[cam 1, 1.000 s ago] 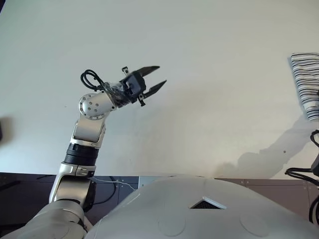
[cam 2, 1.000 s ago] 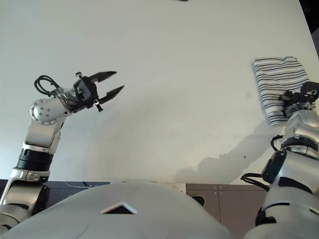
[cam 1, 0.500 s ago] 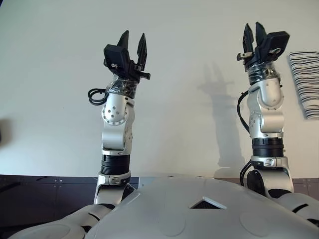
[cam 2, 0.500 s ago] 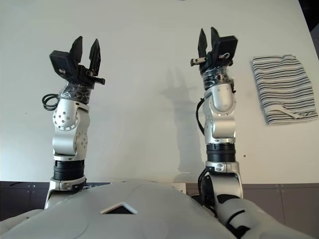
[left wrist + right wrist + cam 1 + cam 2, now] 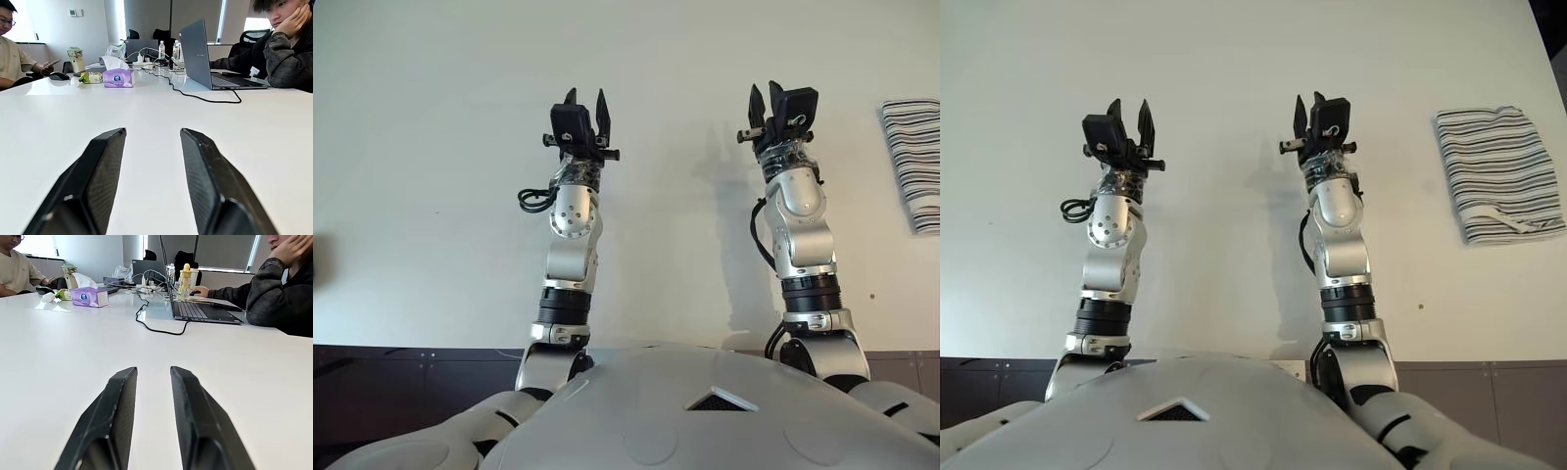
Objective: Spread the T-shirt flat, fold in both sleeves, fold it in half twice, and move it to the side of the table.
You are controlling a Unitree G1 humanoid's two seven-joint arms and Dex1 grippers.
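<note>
The T-shirt (image 5: pixel 1498 174) lay folded into a striped rectangle at the right edge of the head view, in the upper half, flat on the white table (image 5: pixel 1214 59). Both arms stood raised in the middle of the frame, well apart from it. The left gripper (image 5: pixel 586 96), centre-left, had its fingers parted. The right gripper (image 5: pixel 765 90), centre-right, was also parted, with a narrower gap.
</note>
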